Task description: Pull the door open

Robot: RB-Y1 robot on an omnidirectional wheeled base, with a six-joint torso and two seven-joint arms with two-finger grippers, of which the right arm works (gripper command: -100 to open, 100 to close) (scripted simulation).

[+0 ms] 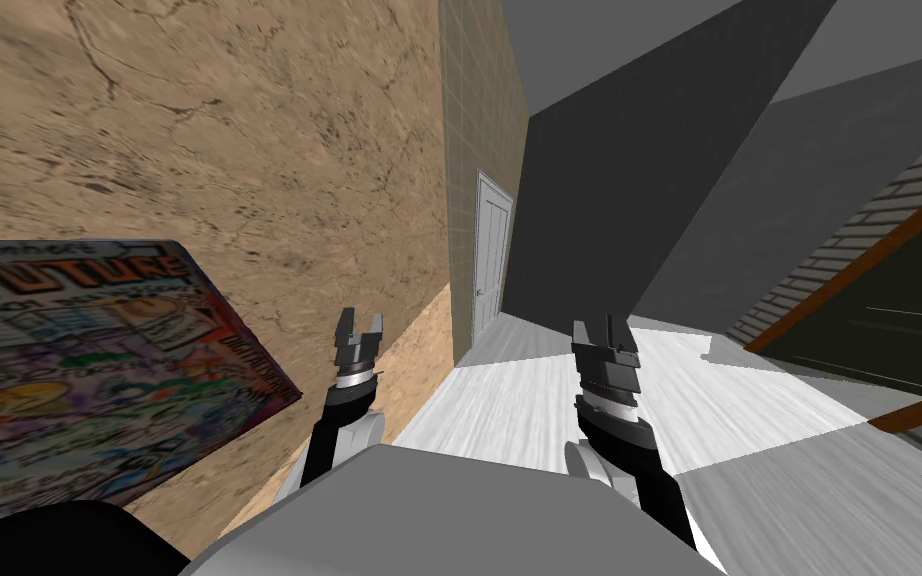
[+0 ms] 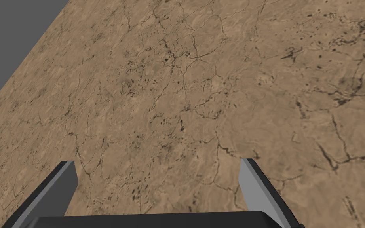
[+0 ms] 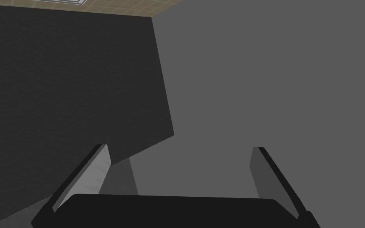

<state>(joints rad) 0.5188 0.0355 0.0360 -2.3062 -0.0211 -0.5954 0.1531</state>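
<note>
Hanging spread, two pairs of jaws face one seemingly closed door (image 1: pixel 492 255).

The white door (image 1: pixel 492 262) stands far down the corridor, too small to tell whether it is shut or ajar. Its handle (image 1: pixel 480 291) is a mere speck with no readable shape. On the brown wall (image 1: pixel 249 150), a colourful poster (image 1: pixel 99 370) runs off the left edge, its print blurred apart from a few large letters. A brown-framed dark panel (image 1: pixel 879 320) is cut by the right edge, so I cannot tell what it is. In the right wrist view, a sliver of white frame (image 3: pixel 65 1) beyond the dark grey wall (image 3: pixel 59 79) is cut off by the picture's edge. Whether it belongs to the door cannot be told.
</note>
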